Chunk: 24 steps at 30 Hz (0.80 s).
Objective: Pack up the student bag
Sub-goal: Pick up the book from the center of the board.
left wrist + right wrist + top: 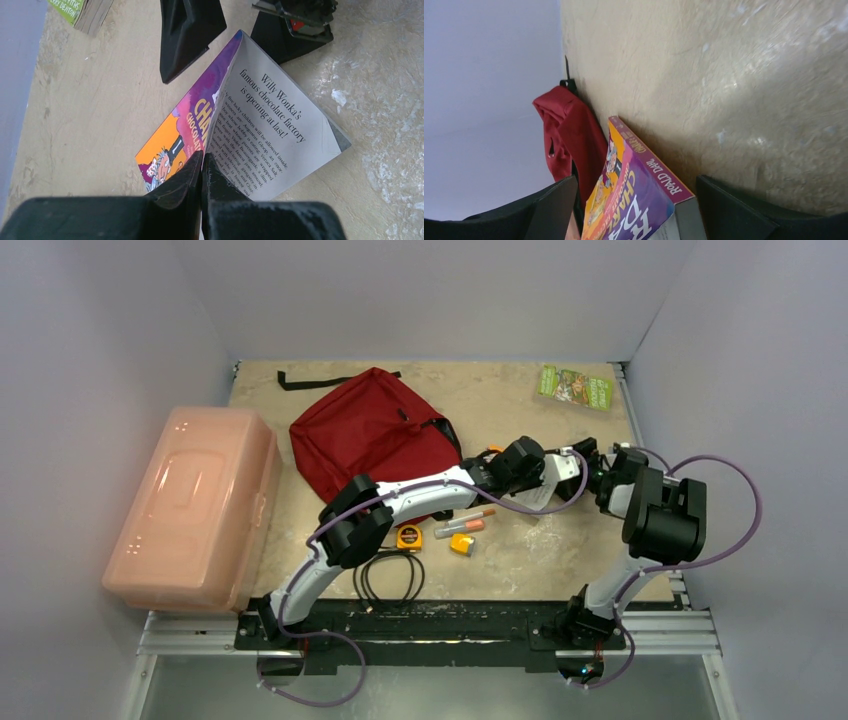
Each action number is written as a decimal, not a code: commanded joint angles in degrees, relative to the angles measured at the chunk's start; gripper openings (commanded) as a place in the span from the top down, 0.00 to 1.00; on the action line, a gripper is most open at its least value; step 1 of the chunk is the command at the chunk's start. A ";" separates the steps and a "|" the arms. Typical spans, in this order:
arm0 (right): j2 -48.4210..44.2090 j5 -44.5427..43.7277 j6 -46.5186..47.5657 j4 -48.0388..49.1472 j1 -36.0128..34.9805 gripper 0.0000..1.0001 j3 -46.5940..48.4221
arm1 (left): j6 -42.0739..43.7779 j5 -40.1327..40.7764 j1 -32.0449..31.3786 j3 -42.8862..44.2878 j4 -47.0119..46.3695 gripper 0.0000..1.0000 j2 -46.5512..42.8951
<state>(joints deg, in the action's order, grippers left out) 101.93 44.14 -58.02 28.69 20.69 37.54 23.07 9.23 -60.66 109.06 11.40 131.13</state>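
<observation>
Student bag: overhead, right-wrist views only

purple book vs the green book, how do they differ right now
The purple book is pinched at its edge by the left tool; the green book is untouched. The purple book is tilted up with its cover parted from the first page; the green book lies flat and shut at the far right corner. Both are paperbacks outside the backpack.
</observation>
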 commanded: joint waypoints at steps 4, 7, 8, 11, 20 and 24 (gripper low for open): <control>-0.77 4.23 -2.35 7.24 -0.72 0.14 -4.06 | -3.98 -3.96 0.02 0.18 0.75 0.96 -4.16; -1.25 5.03 -2.10 7.40 -0.69 0.18 -4.95 | -8.34 -9.13 0.31 -0.38 6.41 0.60 -5.64; -1.37 5.18 -1.76 7.39 -0.73 0.18 -5.08 | -9.38 -11.37 0.32 -1.63 7.20 0.52 -6.78; -1.30 6.18 -1.13 7.77 -0.66 0.20 -5.60 | -14.16 -15.82 0.57 -5.96 8.15 0.34 -11.33; -1.41 7.04 1.66 11.38 -2.67 0.45 -6.62 | -37.59 -33.57 9.83 -18.68 11.40 0.22 -32.68; -6.85 6.09 4.67 8.50 -3.76 0.82 -6.55 | -34.59 -24.64 13.49 -27.91 15.36 0.22 -40.62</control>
<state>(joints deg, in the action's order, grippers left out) 101.62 49.17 -57.10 36.97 17.91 31.16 -8.75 -18.39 -50.11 87.77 23.18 97.19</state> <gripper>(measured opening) 0.382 0.775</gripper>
